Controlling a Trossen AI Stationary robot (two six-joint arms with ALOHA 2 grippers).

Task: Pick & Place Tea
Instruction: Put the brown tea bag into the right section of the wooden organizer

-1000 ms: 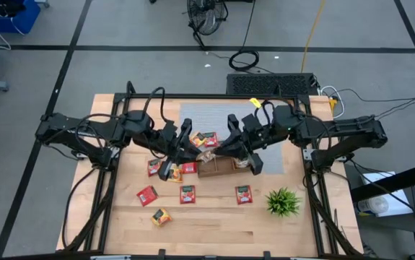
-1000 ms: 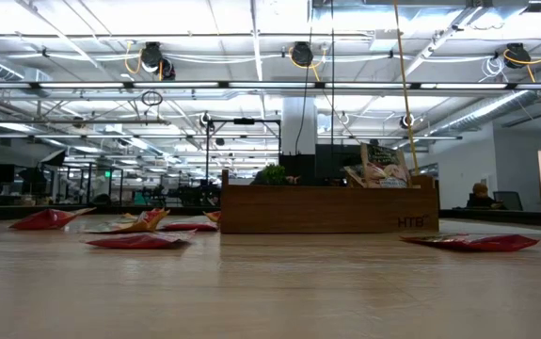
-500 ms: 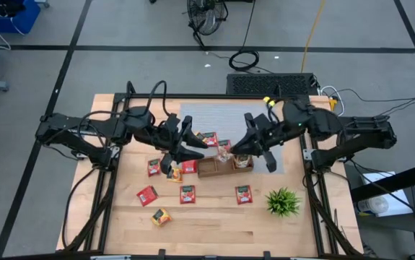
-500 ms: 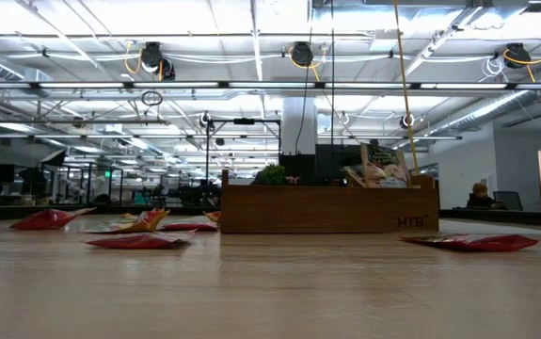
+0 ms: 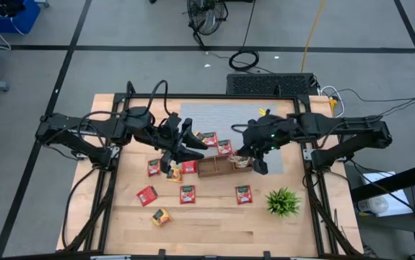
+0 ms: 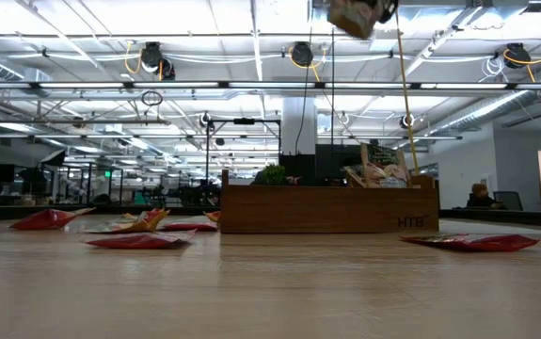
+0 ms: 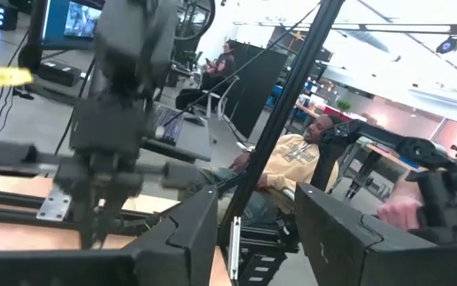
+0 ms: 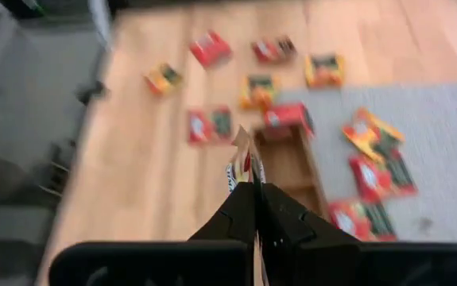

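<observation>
My right gripper (image 8: 253, 191) is shut on a pale tea sachet (image 8: 242, 152). It hangs high over the right end of the brown wooden tray (image 5: 218, 167), and the sachet also shows at the top of the low view (image 6: 350, 17). My left gripper (image 7: 256, 230) stands open and level to the left of the tray (image 5: 185, 148), with nothing between its fingers. Several red and yellow sachets lie flat on the table, among them one red (image 5: 187, 193) and one yellow (image 5: 162, 216). More sachets stand in the tray's right compartment (image 6: 378, 174). My right gripper pinches one edge of the pale sachet (image 8: 244, 163) between its two fingertips. The fingers slant down from the table's right side. The sachet sticks out past the fingertips and is lifted clear, well above the tray.
A spiky green plant (image 5: 283, 202) stands near the table's right front. A grey mat (image 5: 214, 115) lies at the back under several sachets (image 5: 208, 139). A seated person (image 7: 292, 167) shows beyond the table in the left wrist view.
The pale sachet was between the two grippers and has gone with my right gripper. That gripper has moved toward the table's right, tipped its fingers downward and sunk, bringing the sachet into the top of the low view. My left gripper has rolled slightly where it stands.
</observation>
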